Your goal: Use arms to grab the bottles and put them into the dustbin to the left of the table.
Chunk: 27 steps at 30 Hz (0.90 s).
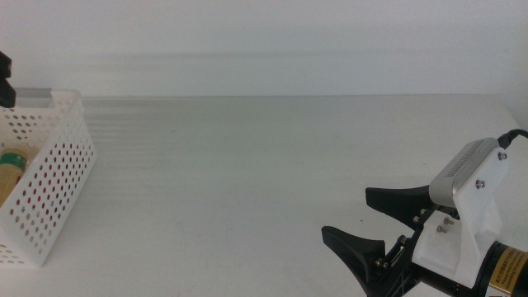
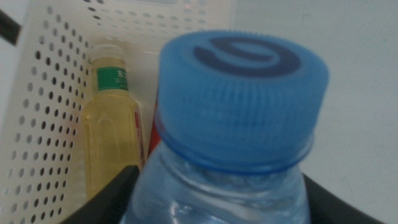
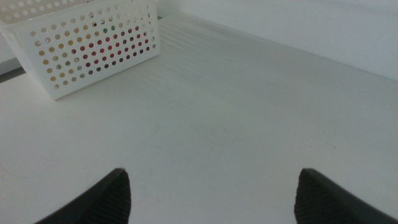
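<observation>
Water bottle (image 2: 236, 143): clear, blue cap, upright between the left gripper's dark jaws and filling the left wrist view; it hangs over the open dustbin, so this looks like the moment just short of letting go.
Left gripper (image 2: 217, 199): both jaws flank the bottle's shoulder and appear to clamp it below the cap; in the middle view only a dark scrap of the arm shows at the far left edge above the basket.
Dustbin (image 1: 59, 177): white perforated basket at the table's left edge, mouth up to take what is dropped from above.
Yellow-liquid bottle (image 2: 111, 134): already lying inside the basket against its wall, green label near the neck.
Red item: a red patch glows through the holes in the right wrist view; probably the can, though its shape is hidden.
Right gripper (image 1: 373, 221): parked low at the near right, jaws spread wide with nothing between them; it waits.
Table (image 1: 272, 165): plain white top.
Progress: the last of three bottles seems about to go in.
</observation>
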Tool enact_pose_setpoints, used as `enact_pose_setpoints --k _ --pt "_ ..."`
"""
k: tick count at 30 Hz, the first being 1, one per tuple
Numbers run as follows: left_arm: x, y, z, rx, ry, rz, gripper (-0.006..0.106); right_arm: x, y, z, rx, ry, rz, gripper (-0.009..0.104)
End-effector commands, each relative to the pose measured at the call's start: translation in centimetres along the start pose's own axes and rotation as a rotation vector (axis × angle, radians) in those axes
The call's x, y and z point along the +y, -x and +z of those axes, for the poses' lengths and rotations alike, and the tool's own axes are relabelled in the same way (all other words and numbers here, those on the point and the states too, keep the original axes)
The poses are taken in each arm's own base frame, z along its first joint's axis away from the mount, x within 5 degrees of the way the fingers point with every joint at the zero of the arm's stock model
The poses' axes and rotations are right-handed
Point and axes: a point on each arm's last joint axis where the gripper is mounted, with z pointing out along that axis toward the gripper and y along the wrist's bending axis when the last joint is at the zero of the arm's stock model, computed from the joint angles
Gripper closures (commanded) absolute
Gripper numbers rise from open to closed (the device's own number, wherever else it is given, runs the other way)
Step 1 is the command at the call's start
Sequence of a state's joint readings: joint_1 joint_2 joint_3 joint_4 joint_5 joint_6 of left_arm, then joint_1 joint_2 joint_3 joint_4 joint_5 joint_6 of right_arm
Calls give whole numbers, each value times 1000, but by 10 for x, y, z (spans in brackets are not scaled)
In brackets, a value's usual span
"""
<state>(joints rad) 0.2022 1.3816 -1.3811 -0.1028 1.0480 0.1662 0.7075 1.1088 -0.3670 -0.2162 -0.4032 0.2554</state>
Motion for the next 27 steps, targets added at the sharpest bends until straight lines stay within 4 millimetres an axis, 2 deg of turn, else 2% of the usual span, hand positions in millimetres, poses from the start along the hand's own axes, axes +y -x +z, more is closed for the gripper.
enact_pose_setpoints --k 1,10,16,23,27 --pt "6 18 -13 -89 -16 9 94 2 16 -2 -105 19 -13 19" --pt "35 34 33 40 0 5 94 2 16 -2 -105 19 -13 19" --pt "56 32 67 116 6 -43 94 2 16 -2 -105 19 -13 19" --pt "64 28 114 188 -12 -68 94 2 16 -2 -105 19 -13 19" --pt "67 29 130 181 -19 -82 92 2 16 -2 -105 19 -13 19"
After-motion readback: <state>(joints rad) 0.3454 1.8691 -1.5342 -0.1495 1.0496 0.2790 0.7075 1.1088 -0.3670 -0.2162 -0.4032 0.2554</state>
